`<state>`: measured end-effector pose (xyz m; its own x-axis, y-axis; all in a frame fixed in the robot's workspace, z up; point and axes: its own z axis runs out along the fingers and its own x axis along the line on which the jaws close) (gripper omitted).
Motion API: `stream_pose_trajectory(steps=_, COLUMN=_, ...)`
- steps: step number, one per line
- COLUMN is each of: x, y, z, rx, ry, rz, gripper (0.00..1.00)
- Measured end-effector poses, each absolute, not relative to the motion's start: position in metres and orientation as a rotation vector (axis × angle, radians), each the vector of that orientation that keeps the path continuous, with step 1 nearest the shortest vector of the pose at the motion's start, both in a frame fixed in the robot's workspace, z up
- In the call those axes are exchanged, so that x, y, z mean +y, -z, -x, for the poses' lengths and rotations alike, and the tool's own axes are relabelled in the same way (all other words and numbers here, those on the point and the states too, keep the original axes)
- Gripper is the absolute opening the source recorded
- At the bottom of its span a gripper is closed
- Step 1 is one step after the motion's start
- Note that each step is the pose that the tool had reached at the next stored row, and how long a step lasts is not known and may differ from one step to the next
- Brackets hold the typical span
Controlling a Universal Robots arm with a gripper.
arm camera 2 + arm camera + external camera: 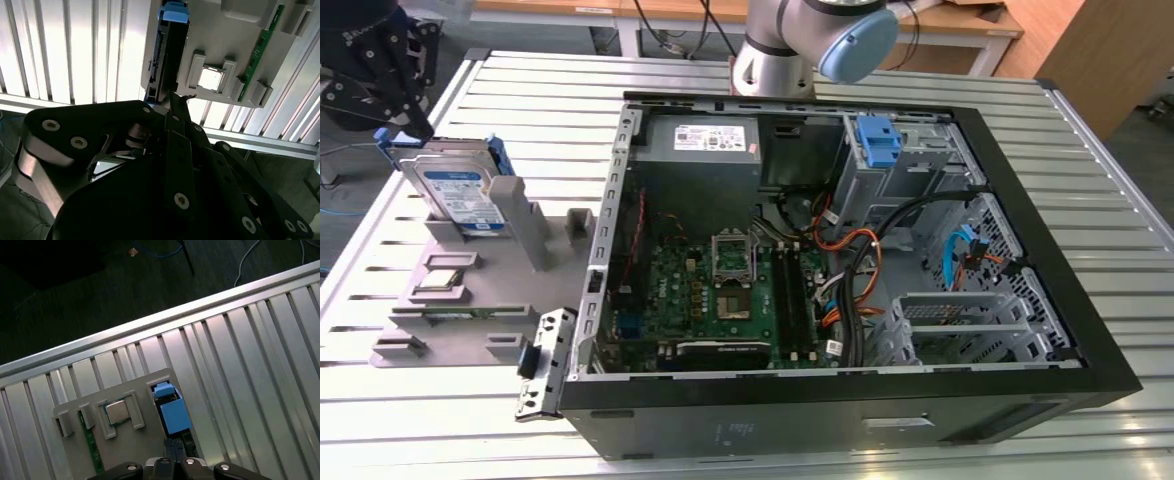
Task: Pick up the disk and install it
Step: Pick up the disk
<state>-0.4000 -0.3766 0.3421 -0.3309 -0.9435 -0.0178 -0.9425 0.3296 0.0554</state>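
The pick-up step is in hand: the disk (460,195) stands on edge in a slot of the grey stand (507,300), to the exterior view's left of the open case (787,430), not yet lifted. The gripper (407,120) is at its upper end; the jaws are closed, but not on it. Lifting probably calls for a firm hold across the thin faces and a straight pull along the slot, so the disk does not bind.

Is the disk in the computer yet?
Not yet. Nothing looks done: the disk stands in its grey holder, outside the open computer. In hand: the claw is right at the disk's top end. Left: the whole job, lifting the disk and fitting it inside.
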Motion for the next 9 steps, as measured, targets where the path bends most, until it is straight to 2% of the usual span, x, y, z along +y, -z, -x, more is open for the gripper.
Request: stream_pose_trajectory(steps=9, x=-0.3766, y=-0.3415, z=0.4000, rx=-2.464, ry=0.102, rz=-1.942, gripper=0.10)
